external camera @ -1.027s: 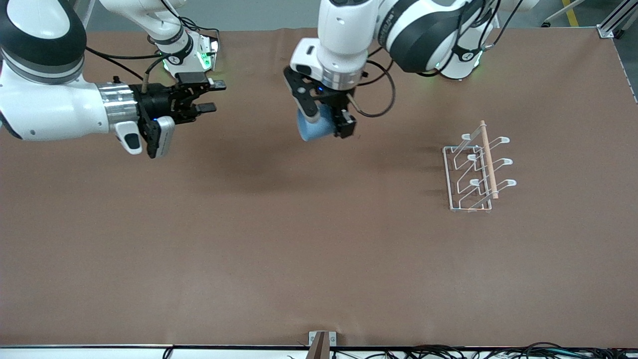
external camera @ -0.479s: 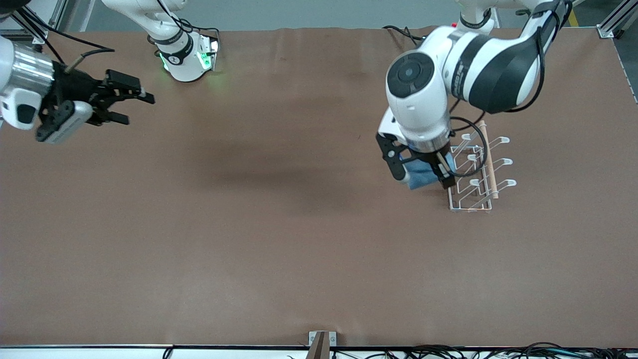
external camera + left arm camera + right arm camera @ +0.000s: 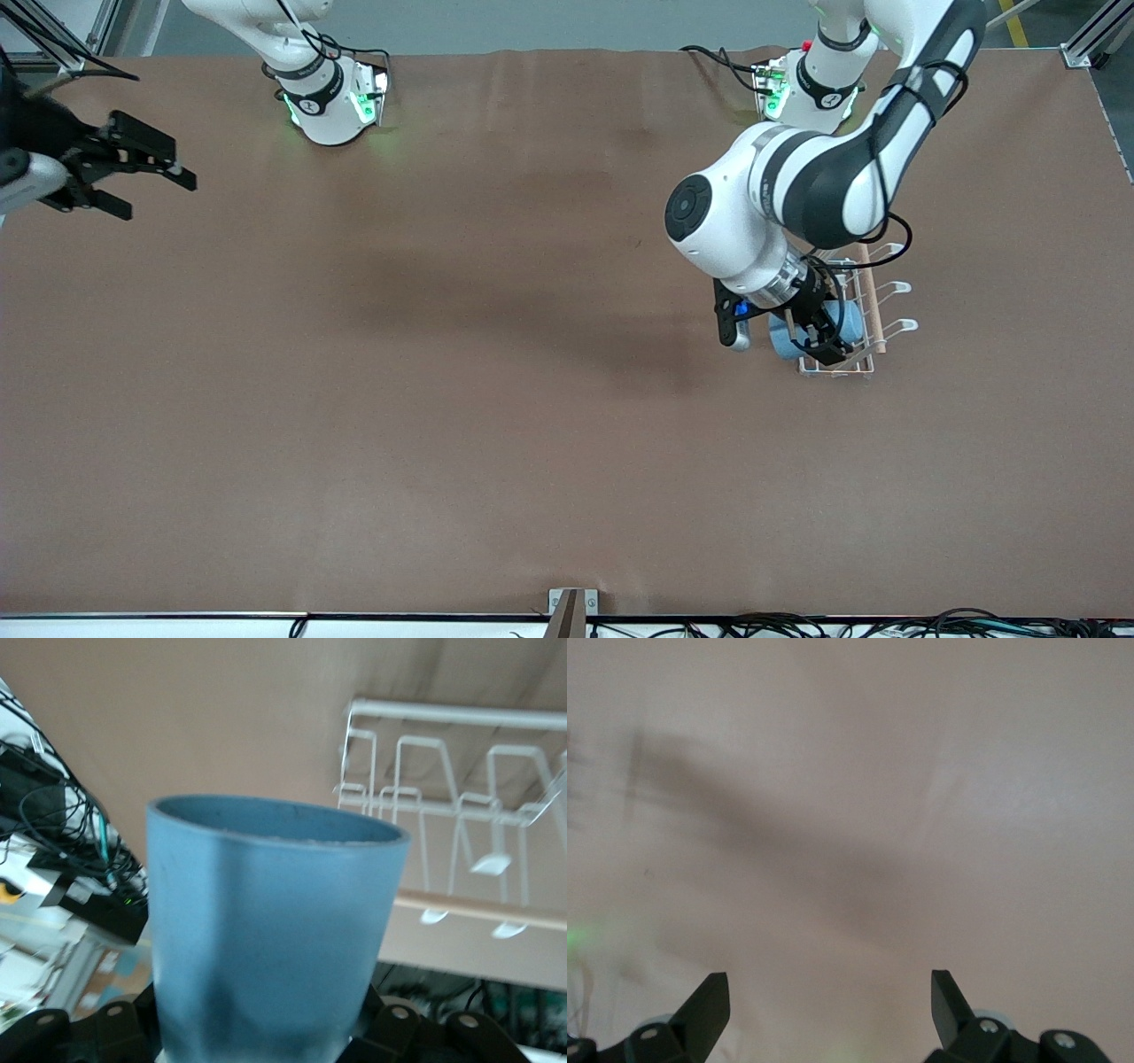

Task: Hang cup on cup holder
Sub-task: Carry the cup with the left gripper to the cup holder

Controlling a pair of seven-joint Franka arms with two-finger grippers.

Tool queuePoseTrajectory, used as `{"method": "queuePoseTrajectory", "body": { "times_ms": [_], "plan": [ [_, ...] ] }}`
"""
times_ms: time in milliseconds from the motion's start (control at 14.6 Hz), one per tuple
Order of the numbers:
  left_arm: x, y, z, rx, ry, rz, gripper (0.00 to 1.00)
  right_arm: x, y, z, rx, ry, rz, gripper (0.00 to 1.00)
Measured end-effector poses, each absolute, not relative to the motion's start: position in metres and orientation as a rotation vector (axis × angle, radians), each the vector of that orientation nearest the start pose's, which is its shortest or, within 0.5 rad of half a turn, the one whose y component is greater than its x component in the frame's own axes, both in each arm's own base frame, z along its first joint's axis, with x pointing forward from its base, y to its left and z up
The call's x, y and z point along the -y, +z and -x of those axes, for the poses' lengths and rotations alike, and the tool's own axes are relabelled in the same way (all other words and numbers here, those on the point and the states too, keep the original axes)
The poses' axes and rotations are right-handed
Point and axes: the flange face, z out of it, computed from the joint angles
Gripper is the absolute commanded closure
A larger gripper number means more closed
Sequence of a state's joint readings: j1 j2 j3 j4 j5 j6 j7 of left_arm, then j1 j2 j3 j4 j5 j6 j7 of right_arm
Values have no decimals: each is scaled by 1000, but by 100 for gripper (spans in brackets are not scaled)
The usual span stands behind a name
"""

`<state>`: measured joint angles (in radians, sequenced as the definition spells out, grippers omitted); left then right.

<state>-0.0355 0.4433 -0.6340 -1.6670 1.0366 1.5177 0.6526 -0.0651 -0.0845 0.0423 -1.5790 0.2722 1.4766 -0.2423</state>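
1. The cup [image 3: 842, 321] is held tight between the fingers of the left gripper [image 3: 819, 341], as the blue cup fills the left wrist view [image 3: 266, 930].
2. The cup is held over the cup holder [image 3: 873, 306], at the side of the rack that faces the right arm's end of the table.
3. The cup holder stands on the brown table [image 3: 496, 425], toward the left arm's end.
4. Its white wire prongs [image 3: 489, 864] and wooden rod [image 3: 469, 908] are seen just past the cup's rim.
5. The right gripper [image 3: 133, 177] is kept waiting over the right arm's end of the table, with its fingers [image 3: 709, 1005] spread wide and nothing between them.
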Motion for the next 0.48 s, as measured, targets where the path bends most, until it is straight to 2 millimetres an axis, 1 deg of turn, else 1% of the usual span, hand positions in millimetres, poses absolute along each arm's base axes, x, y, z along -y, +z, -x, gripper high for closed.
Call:
{"method": "queuePoseTrajectory", "body": {
  "times_ms": [137, 342, 479],
  "plan": [
    [262, 378, -566, -1602, 594, 1590, 58, -18, 670, -525, 348, -54, 2856, 0],
    [247, 369, -564, -1528, 700, 1525, 58, -15, 668, -535, 360, -50, 2918, 0],
    [245, 361, -563, -1522, 726, 1508, 58, -18, 671, -537, 373, -57, 2956, 0]
  ]
}}
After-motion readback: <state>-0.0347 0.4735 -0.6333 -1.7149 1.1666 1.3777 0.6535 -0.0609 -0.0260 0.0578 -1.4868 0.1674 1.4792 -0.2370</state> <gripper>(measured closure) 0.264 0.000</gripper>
